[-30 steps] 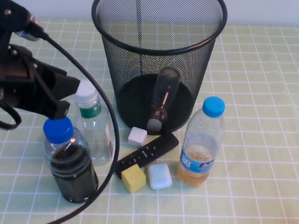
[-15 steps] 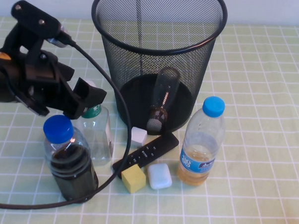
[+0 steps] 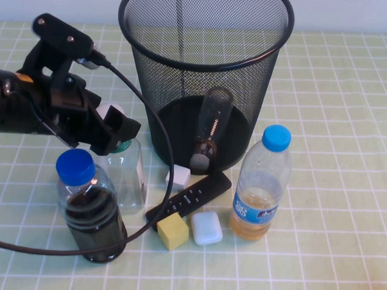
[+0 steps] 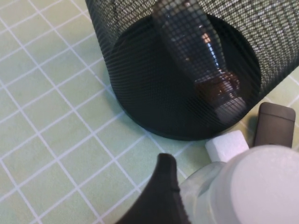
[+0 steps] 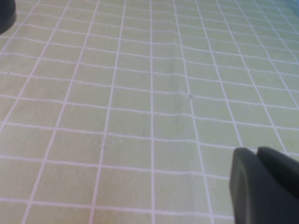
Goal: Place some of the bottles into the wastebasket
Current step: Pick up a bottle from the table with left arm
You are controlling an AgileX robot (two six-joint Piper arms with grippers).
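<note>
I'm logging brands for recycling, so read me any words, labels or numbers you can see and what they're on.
Nothing can be read.
Amber bottle: blue label, print too small.
Tall clear bottle: green neck label, mostly hidden by the left hand.
Remote: markings too small.
Small bottle in the wastebasket: blurred by mesh.
The right hand shows no text.

Green checked tablecloth (image 3: 337, 93) under wastebasket (image 3: 204, 81), bottles, remote (image 3: 190, 197), small blocks.
</note>
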